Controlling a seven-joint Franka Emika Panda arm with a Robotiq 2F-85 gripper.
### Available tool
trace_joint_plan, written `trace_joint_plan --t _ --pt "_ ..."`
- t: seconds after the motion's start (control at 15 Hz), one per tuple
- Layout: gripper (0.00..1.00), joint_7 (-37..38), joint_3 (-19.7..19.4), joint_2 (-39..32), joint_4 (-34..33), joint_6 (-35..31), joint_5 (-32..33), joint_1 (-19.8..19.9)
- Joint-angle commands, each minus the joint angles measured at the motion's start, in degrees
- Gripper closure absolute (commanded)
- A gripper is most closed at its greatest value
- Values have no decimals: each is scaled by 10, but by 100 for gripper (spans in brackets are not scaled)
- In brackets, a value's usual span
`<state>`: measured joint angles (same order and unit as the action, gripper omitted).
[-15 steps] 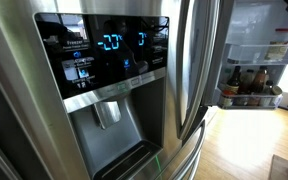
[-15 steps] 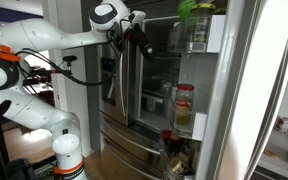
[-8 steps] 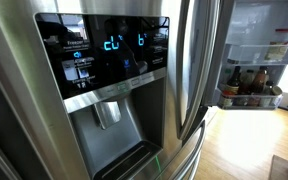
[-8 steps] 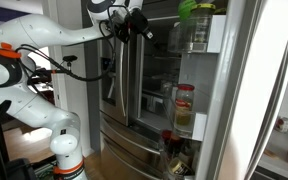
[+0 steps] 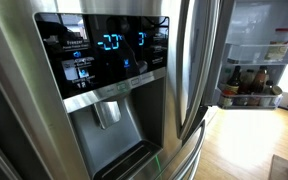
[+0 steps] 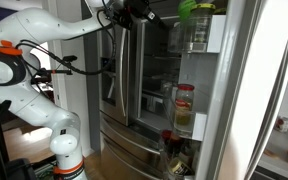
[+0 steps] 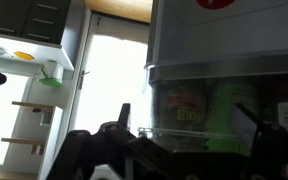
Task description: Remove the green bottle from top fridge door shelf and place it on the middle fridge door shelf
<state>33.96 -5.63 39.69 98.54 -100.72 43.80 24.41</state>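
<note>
Wrist view put the claw (image 7: 184, 140) closest to the lens, its 2 dark fingers (image 7: 247, 120) spread wide with nothing gripped between them. Just past the fingertips ran the frosted rail (image 7: 199, 131) of a door bin, and behind it sat blurred shapes, a yellowish label and a green patch, too soft to name with certainty. In an exterior view the white arm (image 6: 44, 30) rose from its base at the near side and reached up and across, so the claw (image 6: 142, 13) hung high in front of the stainless fridge (image 6: 134, 90), near the top edge of the picture. The claw was level with the green bottle (image 6: 192, 10) but clearly apart from it. That bottle stood upright in the top door shelf (image 6: 174, 38), its green top poking above the bin wall. Lower on the same door, the middle fridge door shelf (image 6: 200, 125) carried a red-lidded jar (image 6: 184, 105). In an exterior view the dispenser panel (image 5: 109, 60) with its blue lit display filled the near ground. Farther back, on the open door, a row of dark sauce bottles (image 5: 246, 82) stood in a door bin (image 5: 249, 99).
</note>
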Motion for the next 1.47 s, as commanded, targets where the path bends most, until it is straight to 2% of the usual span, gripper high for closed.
trace_joint_plan --t 0.0,0.4,1.4 --pt "0 0 -27 -14 -30 -37 20 -9" --pt "0 -21 -49 -5 -8 -146 22 -12" --pt "0 -21 -41 5 54 -271 12 -9"
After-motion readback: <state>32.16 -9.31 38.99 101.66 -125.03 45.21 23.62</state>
